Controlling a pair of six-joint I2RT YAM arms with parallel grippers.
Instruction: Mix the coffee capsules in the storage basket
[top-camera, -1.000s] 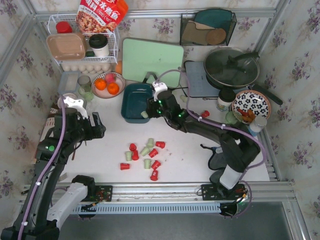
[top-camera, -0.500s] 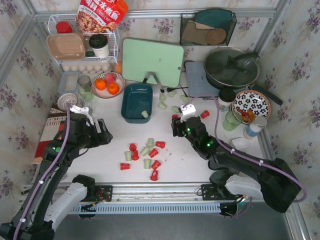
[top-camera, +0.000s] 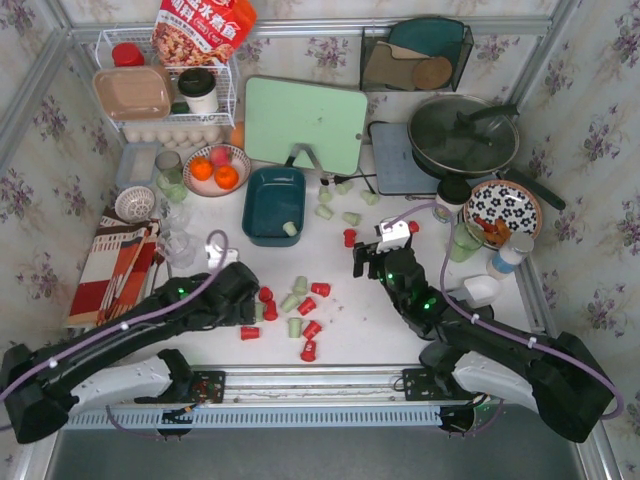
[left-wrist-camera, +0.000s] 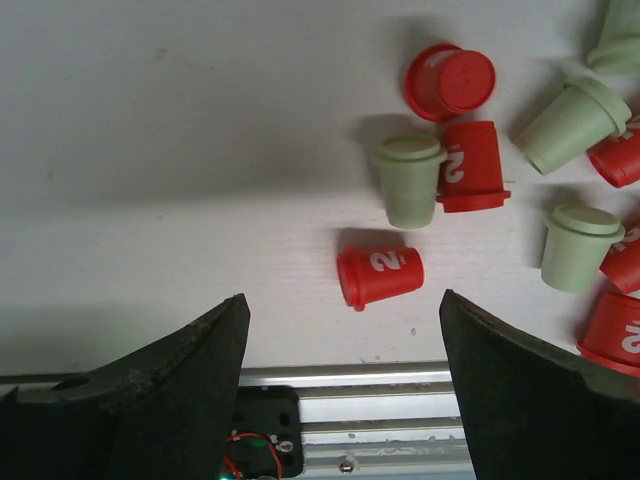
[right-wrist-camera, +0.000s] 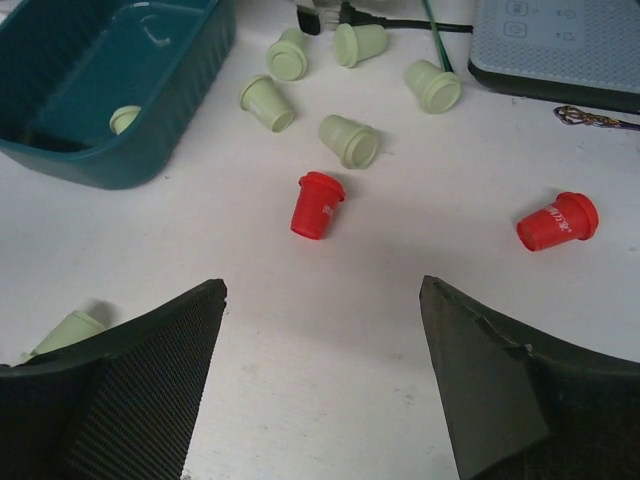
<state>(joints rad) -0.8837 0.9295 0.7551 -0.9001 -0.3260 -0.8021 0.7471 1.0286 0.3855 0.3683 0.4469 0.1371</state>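
Note:
The dark teal storage basket (top-camera: 262, 192) stands at centre back and holds one pale green capsule (top-camera: 290, 229). Several red and pale green coffee capsules (top-camera: 292, 303) lie clustered at centre front. More lie right of the basket, including a red one (top-camera: 349, 237). My left gripper (top-camera: 247, 312) is open and empty at the cluster's left edge, with a lying red capsule (left-wrist-camera: 380, 275) just beyond its tips. My right gripper (top-camera: 362, 256) is open and empty. It points at a lying red capsule (right-wrist-camera: 318, 205), with the basket (right-wrist-camera: 120, 165) at far left.
A green cutting board (top-camera: 305, 122) and a bowl of oranges (top-camera: 216, 168) stand behind the basket. A lidded pan (top-camera: 463, 133), a floral plate (top-camera: 502, 208) and cups are at the right. A striped cloth (top-camera: 118, 270) lies at the left. The metal rail (left-wrist-camera: 340, 400) runs along the near edge of the table.
The right gripper has drawn back from the basket to the right and nearer. The left arm has swung from the left side to the capsule cluster at the front.

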